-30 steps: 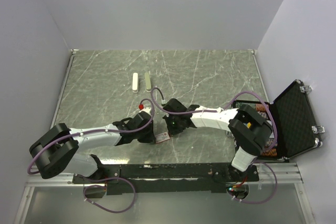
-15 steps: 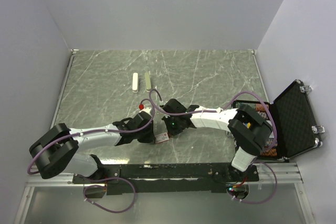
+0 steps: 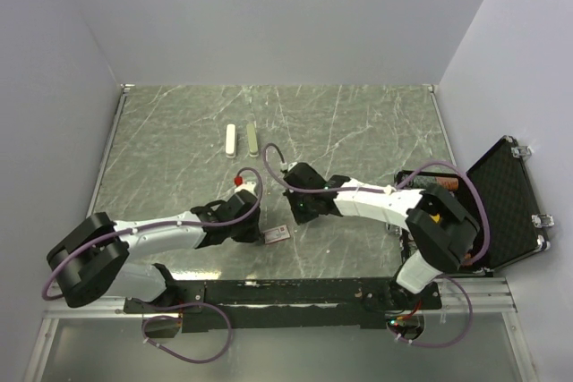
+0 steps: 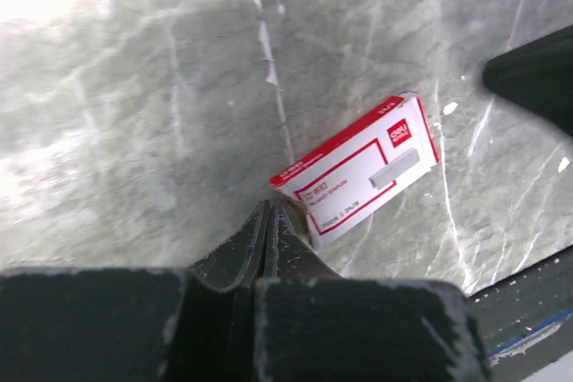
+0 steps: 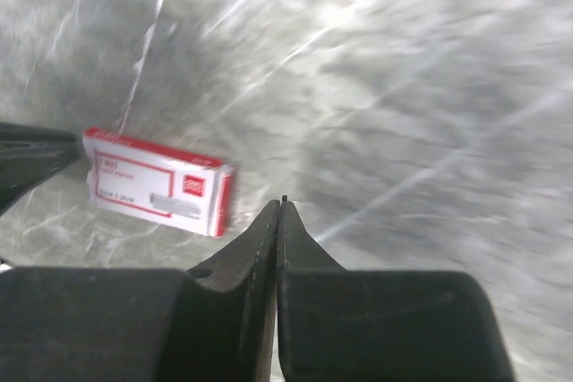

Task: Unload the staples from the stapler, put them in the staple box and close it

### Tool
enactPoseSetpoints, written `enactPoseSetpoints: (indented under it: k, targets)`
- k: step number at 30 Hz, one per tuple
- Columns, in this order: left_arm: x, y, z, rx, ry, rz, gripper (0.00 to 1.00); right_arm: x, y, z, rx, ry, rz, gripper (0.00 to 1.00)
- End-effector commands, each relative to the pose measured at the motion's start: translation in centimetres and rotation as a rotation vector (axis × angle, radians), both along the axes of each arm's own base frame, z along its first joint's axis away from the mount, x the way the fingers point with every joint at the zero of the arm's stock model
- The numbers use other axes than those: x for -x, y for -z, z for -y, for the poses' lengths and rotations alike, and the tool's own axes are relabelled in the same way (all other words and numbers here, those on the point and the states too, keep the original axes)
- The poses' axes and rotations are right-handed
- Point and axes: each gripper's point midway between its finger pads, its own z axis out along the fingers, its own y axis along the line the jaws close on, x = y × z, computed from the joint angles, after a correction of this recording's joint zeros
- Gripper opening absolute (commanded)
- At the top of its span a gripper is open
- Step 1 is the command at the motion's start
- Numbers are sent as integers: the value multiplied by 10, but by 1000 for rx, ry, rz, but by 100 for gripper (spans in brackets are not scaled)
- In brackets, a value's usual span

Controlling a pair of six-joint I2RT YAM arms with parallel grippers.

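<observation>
Left tool (image 4: 268,214): fingers pressed together, holding nothing; tip at the box's (image 4: 358,172) near corner.
Right tool (image 5: 282,207): fingers together, empty; tip near the box's end.
Stapler (image 3: 252,139): olive, flat on the table (image 3: 161,131), just beside a white strip (image 3: 231,140), well apart from both tools.

The box (image 4: 358,167) is red-and-white, the stapler (image 3: 253,140) olive-green, the table (image 3: 358,123) grey, white-veined.

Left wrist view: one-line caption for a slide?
Left pincer, shut and empty, tips beside a corner of the red-and-white box lying flat on the marbled table.
</observation>
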Motion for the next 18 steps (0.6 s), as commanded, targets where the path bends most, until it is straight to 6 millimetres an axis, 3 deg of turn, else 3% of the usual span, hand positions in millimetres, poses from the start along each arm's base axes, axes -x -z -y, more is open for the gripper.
enactPoseSetpoints:
  k: [1,6,8,10,18]
  targets:
    - [-18,-27,-3,-18,-31,97,1,-31,-33,15,20,85,138,9]
    - [-30,-52,-11,-43,-63,170,16,-47,-50,26,25,129,211,20]
    - [-36,-65,-12,-37,-75,212,27,-53,-62,28,7,138,250,24]
    - [-41,-76,-14,-37,-86,249,33,-58,-75,32,-5,156,295,36]
    - [-67,-131,-17,-32,-131,411,58,-74,-135,53,-52,217,465,62]
